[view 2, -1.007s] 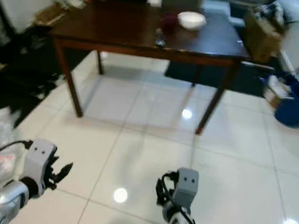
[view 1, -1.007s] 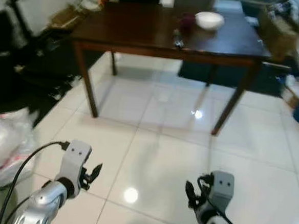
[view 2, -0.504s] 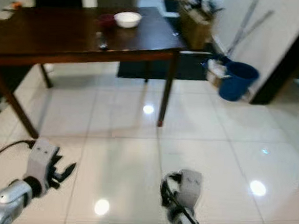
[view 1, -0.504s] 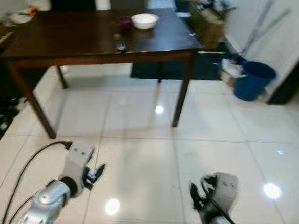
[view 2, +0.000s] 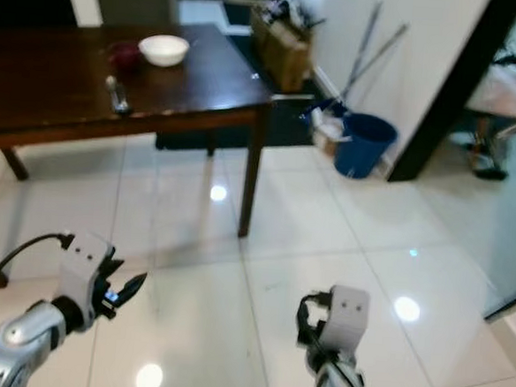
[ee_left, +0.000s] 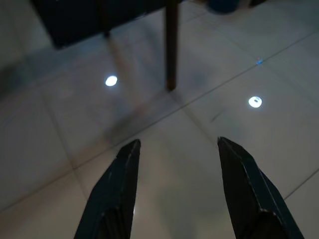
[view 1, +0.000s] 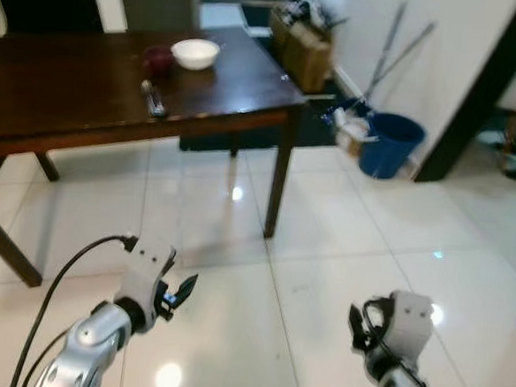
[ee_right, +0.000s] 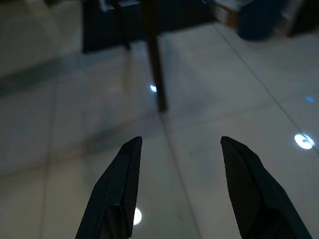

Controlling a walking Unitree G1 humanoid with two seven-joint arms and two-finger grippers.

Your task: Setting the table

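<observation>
A dark wooden table (view 1: pixel 71 83) stands ahead on the left. On it sit a white bowl (view 1: pixel 195 53), a dark red cup (view 1: pixel 156 58) beside the bowl, and a piece of silver cutlery (view 1: pixel 152 98) nearer the front edge. My left gripper (view 1: pixel 183 291) hangs low over the white floor tiles, open, with nothing between its fingers (ee_left: pixel 112 191). My right gripper (view 1: pixel 357 327) is also low over the tiles, open and empty, its fingers (ee_right: pixel 246 185) spread wide. Both grippers are well short of the table.
A table leg (view 1: pixel 280 175) stands ahead between the arms. A blue bucket (view 1: pixel 388 144) with a brown box (view 1: pixel 306 55) and leaning poles sits at the right wall. A dark doorframe (view 1: pixel 478 85) is on the far right. Glossy white tiles lie ahead.
The camera has swung to the right: the table has shifted left in view, and the bucket and doorframe have come in. Both grippers stay open and low.
</observation>
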